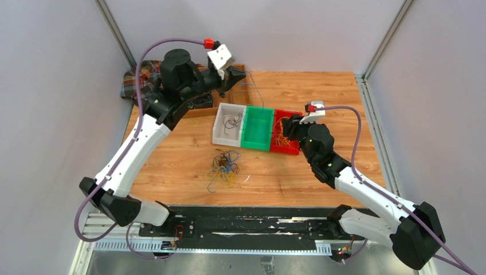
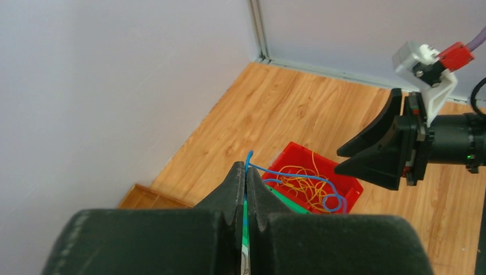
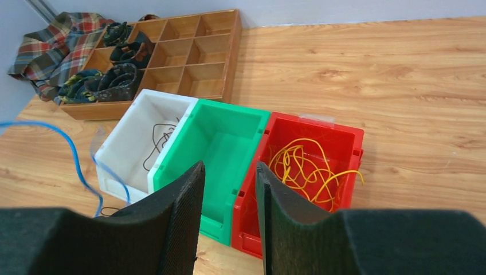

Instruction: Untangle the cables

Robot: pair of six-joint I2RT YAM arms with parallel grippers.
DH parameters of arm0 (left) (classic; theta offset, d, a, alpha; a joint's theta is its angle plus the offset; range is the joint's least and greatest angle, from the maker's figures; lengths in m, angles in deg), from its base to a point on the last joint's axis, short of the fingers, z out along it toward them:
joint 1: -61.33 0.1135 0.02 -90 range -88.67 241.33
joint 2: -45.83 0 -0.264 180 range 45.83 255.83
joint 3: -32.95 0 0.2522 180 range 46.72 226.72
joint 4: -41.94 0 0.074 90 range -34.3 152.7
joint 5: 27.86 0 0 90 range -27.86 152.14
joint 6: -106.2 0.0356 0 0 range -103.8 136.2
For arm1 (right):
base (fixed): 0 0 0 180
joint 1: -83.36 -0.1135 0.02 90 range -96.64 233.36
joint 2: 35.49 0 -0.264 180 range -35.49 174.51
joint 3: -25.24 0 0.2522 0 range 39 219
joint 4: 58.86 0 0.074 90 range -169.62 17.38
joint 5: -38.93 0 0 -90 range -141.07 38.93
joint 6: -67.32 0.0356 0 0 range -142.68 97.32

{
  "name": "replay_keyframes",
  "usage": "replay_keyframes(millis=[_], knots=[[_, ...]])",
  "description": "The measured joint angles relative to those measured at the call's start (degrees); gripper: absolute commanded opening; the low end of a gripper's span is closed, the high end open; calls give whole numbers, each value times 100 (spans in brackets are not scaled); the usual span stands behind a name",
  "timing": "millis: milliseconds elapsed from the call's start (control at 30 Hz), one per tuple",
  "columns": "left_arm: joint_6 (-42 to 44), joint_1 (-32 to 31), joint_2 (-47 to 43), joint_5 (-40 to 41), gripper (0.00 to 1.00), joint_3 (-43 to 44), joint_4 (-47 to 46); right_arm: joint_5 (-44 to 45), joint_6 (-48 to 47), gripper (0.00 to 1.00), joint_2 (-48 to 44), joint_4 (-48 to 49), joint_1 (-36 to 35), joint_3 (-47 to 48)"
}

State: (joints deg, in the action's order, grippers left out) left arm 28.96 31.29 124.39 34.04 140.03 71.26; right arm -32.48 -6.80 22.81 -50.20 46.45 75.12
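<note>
The left arm covers most of the wooden divider tray (image 1: 202,106) in the top view. It does not hide its own tool (image 2: 245,170) there. From above, the blue cable (image 2: 286,175) is only a hairline behind the green bin (image 1: 258,127). In the left wrist view the tool's body fills the lower frame, so the cable's lower stretch is hidden. In the right wrist view the picture's left edge cuts the cable off.

From the left tool's tips the blue cable rises a little. It then runs out toward the red bin (image 3: 338,143) and curls into a small loop, seen against the yellow cables (image 3: 304,166) lying in that bin. In the right wrist view it arcs down and hangs beside the white bin (image 3: 134,149), which holds a black cable (image 3: 160,137).

The remaining tangle of cables (image 1: 224,167) (yellow, blue and dark strands mixed) lies on the desk (image 1: 321,86) in front of the bins. It has no single direction.

The left tool is pinched fully closed on the blue cable, with the strand coming out between its tips. The right tool (image 3: 229,169) hovers at the near end of the red bin, its jaws a narrow gap apart and nothing between them.
</note>
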Motion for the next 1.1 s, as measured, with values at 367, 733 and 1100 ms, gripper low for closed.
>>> replay_keyframes(millis=[367, 733, 1100], knots=[[348, -7, 852, -114, 0, -153, 7, 138, 72, 37, -79, -267, 173, -114], [848, -13, 1451, -326, 0, -293, 343, 225, 85, 37, -214, -372, 293, -289], [1596, -118, 1718, -205, 0, -291, 1180, 227, 127, 37, -245, -409, 420, -339]])
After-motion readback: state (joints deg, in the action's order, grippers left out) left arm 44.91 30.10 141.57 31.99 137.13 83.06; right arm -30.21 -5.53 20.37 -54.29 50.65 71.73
